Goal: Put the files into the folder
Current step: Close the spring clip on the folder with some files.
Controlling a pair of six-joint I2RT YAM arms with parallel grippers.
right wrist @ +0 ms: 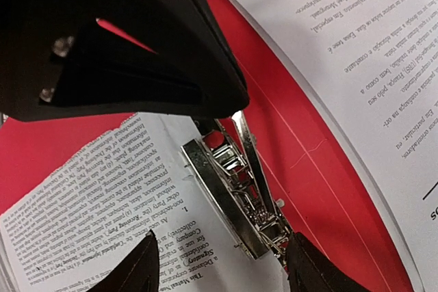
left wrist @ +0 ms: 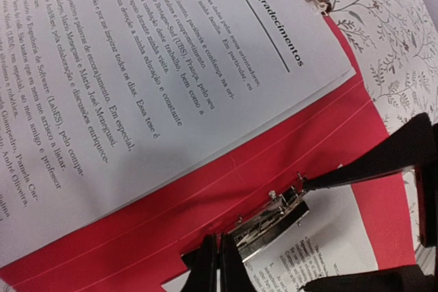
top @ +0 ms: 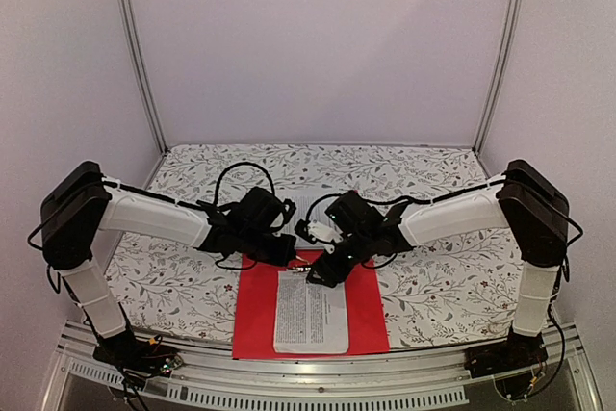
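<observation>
Our left gripper (left wrist: 219, 268) is closed, our right gripper (right wrist: 219, 254) open astride the metal clip (right wrist: 229, 193); we fear it slips, snapping crookedly onto the files (right wrist: 89, 203).

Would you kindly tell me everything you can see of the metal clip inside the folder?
The metal clip is a shiny, silver-coloured sprung bar with rivets and a lever, fixed to the inside of the red folder. It lies flat along one edge of a printed sheet; whether it clamps it I cannot tell. The right gripper straddles it with open fingers; the shut left gripper has its tip at the clip's end.
</observation>
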